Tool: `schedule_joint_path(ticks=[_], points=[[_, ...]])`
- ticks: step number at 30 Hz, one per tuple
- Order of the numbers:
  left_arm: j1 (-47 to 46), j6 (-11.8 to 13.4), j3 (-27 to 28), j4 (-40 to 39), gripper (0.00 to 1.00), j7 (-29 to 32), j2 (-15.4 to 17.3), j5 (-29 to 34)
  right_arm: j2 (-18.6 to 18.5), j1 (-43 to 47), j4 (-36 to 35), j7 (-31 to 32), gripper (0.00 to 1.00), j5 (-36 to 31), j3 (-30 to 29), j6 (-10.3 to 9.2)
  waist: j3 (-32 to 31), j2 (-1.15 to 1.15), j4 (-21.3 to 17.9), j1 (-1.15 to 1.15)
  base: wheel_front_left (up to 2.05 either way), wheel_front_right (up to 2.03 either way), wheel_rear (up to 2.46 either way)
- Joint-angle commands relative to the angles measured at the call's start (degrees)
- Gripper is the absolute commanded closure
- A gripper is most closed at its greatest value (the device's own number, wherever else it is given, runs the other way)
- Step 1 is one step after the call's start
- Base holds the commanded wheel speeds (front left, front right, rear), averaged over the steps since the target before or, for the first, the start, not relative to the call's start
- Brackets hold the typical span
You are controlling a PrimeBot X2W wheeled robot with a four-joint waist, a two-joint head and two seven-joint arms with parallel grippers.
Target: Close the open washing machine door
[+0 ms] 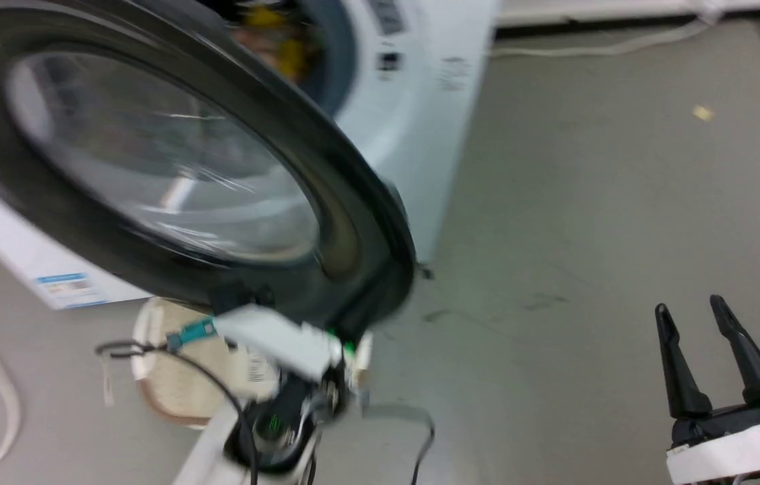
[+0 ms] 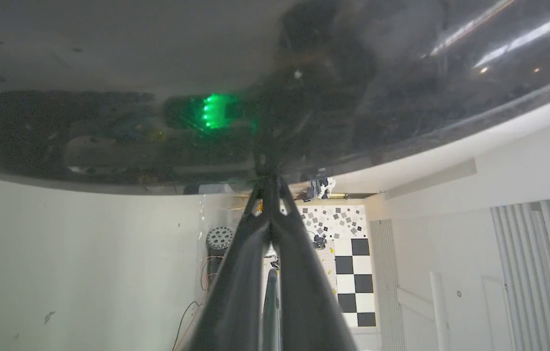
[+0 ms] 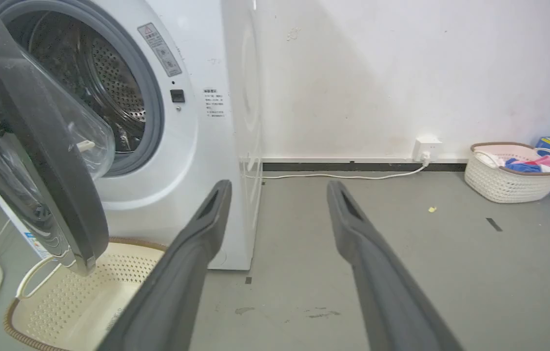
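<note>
Washing machine door [image 1: 171, 168], one, hangs half open, its glossy face against the tips of the left tool [image 2: 267, 180], whose fingers are pressed together on nothing. One washing machine [image 1: 420, 101] lies ahead to the left, so the left arm is nearer. Two baskets: an empty basket [image 3: 60, 297] under the door and a laundry basket [image 3: 514, 170] far off. The right tool [image 3: 280, 187] is spread wide, well apart.

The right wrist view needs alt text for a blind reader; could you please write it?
The black washing machine door stands partly open before the white washing machine, steel drum exposed. The right tool's fingers are spread; a cream basket lies under the door.
</note>
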Motion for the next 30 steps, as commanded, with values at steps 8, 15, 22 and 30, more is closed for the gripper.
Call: schedule_joint_path(ticks=[8,15,22,30], points=[[-19.83,-3.20,-2.13,18.74,1.00,-22.38,0.05,-2.34,0.97,-1.97,0.81,-0.24,0.00,1.83,3.20,0.05,6.18,0.00,-11.11,-0.01,0.00,0.00,0.00],[-23.38,-5.68,-6.02,25.29,1.00,-25.97,0.05,-3.29,0.11,-1.48,-0.52,-0.24,0.00,2.27,4.51,0.05,4.47,0.00,-8.21,-0.01,0.00,0.00,0.00],[-15.26,-5.91,-11.00,17.32,0.07,-27.86,5.20,9.69,-1.59,0.94,-2.63,-0.24,0.00,2.29,5.74,0.05,0.23,0.00,-1.80,-0.01,0.00,0.00,0.00],[1.22,-4.43,2.78,5.17,0.00,-28.28,9.03,42.46,-3.50,4.55,-4.07,-0.24,0.00,2.12,8.57,0.05,-4.18,0.00,5.70,-0.01,0.00,0.00,0.00]])
